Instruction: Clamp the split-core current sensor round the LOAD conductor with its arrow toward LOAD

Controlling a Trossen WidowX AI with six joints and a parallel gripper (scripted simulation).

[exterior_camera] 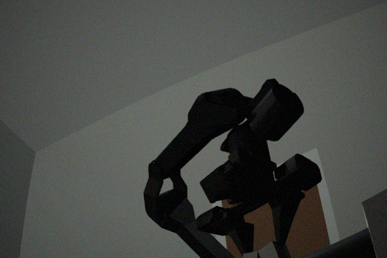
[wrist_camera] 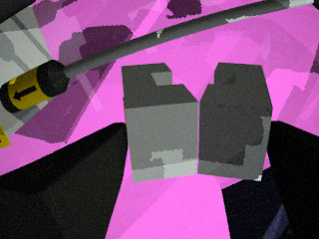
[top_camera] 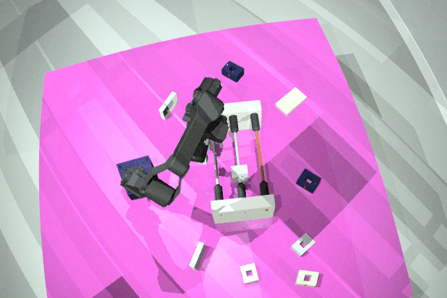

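Now the half-open gripper (top_camera: 200, 155) (exterior_camera: 263, 249) (wrist_camera: 198, 133) grips the sensor (wrist_camera: 161, 139), centre frame; clamping, latching and release remain.

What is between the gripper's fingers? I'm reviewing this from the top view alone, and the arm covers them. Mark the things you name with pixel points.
Observer: The wrist view shows a grey two-part sensor (exterior_camera: 269, 250) (wrist_camera: 161, 141) between the black fingers (exterior_camera: 282, 217), which are shut on it.

Operator: Has the sensor gone round the nearest rod yet?

Observer: No. In the wrist view that grey rod (top_camera: 216, 165) (wrist_camera: 184, 32) runs past beyond the sensor, outside its notches.

Operator: Any marking near the rod's far end, under the arm?

Observer: Yes, a yellow band (wrist_camera: 24, 95) with a black arrow, pointing away from the rod's bare length.
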